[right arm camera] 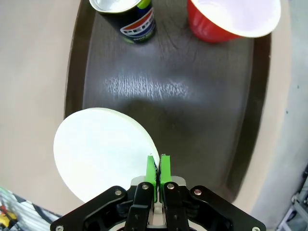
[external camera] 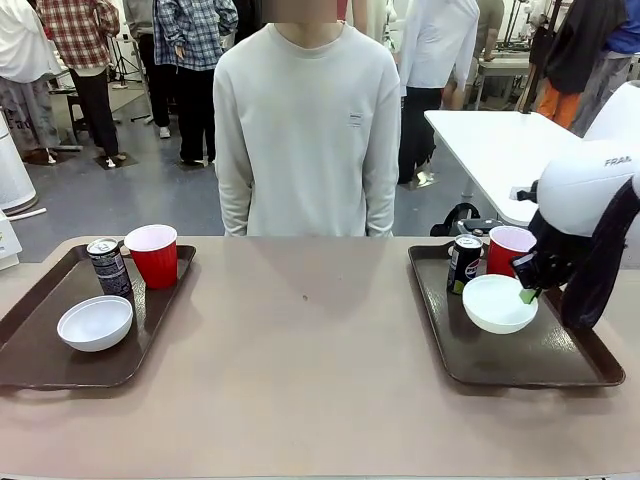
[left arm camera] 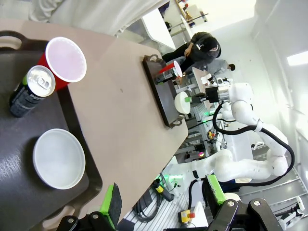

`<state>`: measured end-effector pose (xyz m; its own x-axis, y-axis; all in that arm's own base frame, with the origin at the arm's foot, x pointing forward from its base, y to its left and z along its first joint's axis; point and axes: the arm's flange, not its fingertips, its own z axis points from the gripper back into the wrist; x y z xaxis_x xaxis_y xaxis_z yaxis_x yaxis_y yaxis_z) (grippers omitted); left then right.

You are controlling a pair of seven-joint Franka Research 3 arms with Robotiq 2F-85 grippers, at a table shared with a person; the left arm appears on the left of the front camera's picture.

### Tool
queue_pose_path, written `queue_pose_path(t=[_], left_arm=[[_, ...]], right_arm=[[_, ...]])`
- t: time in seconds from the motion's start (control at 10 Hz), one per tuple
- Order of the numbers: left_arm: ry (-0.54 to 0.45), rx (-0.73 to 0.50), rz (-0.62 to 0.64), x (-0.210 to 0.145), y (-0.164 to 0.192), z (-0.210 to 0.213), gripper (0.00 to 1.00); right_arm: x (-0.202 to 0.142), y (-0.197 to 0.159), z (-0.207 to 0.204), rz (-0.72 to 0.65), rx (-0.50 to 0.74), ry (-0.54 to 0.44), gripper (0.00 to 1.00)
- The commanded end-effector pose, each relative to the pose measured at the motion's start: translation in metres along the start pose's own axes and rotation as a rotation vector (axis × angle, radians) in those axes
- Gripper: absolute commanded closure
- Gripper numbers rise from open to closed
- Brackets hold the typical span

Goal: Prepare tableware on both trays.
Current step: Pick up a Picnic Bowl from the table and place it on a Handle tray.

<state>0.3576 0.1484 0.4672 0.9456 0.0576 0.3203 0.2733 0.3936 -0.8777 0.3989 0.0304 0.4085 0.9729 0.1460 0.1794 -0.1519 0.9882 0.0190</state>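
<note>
right pincer (right arm camera: 158, 166) pinching rim of white bowl (right arm camera: 103, 151) above right tray (right arm camera: 211, 110), by Pepsi can (right arm camera: 132, 19) and red cup (right arm camera: 231, 19) | left pincer (left arm camera: 163, 199) spread wide off near side of left tray (left arm camera: 14, 144)

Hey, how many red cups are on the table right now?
2. One red cup stands at the far end of the left tray, beside the black can. The other red cup stands at the far end of the right tray, beside the Pepsi can.
</note>
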Motion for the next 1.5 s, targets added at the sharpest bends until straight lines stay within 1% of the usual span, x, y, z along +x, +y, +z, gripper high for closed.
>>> queue_pose_path(t=[0.0, 0.1, 0.4, 0.5, 0.6, 0.7, 0.8, 0.9, 1.0, 1.1, 1.2, 1.3, 1.4], left_arm=[[-0.012, -0.022, -0.015, -0.001, -0.001, 0.000, 0.08], [-0.012, -0.022, -0.015, -0.001, -0.001, 0.000, 0.08], [-0.012, -0.022, -0.015, -0.001, -0.001, 0.000, 0.08], [-0.012, -0.022, -0.015, -0.001, -0.001, 0.000, 0.08], [-0.012, -0.022, -0.015, -0.001, -0.001, 0.000, 0.08], [-0.012, -0.022, -0.015, -0.001, -0.001, 0.000, 0.08], [-0.012, -0.022, -0.015, -0.001, -0.001, 0.000, 0.08], [-0.012, -0.022, -0.015, -0.001, -0.001, 0.000, 0.08], [-0.012, -0.022, -0.015, -0.001, -0.001, 0.000, 0.08], [-0.012, -0.022, -0.015, -0.001, -0.001, 0.000, 0.08], [-0.012, -0.022, -0.015, -0.001, -0.001, 0.000, 0.08], [-0.012, -0.022, -0.015, -0.001, -0.001, 0.000, 0.08], [-0.012, -0.022, -0.015, -0.001, -0.001, 0.000, 0.08]], right_arm=[[0.003, 0.001, -0.021, 0.047, 0.068, -0.011, 0.96], [0.008, 0.001, -0.030, 0.049, 0.083, -0.010, 0.96], [0.013, 0.005, -0.045, 0.048, 0.095, 0.037, 0.96], [0.015, 0.005, -0.045, 0.042, 0.094, 0.045, 0.88], [0.016, 0.005, -0.044, 0.037, 0.091, 0.047, 0.85], [0.017, 0.004, -0.043, 0.036, 0.093, 0.048, 0.75], [0.017, 0.003, -0.040, 0.032, 0.108, 0.051, 0.71], [0.016, 0.001, -0.034, 0.021, 0.112, 0.052, 0.56], [0.013, 0.000, -0.026, 0.015, 0.112, 0.049, 0.51], [0.009, 0.000, -0.016, 0.003, 0.094, 0.053, 0.36], [0.004, 0.000, -0.003, -0.005, 0.079, 0.060, 0.31], [-0.002, 0.002, 0.011, 0.015, 0.075, 0.066, 0.16], [-0.009, 0.004, 0.026, 0.016, 0.051, 0.102, 0.12]])
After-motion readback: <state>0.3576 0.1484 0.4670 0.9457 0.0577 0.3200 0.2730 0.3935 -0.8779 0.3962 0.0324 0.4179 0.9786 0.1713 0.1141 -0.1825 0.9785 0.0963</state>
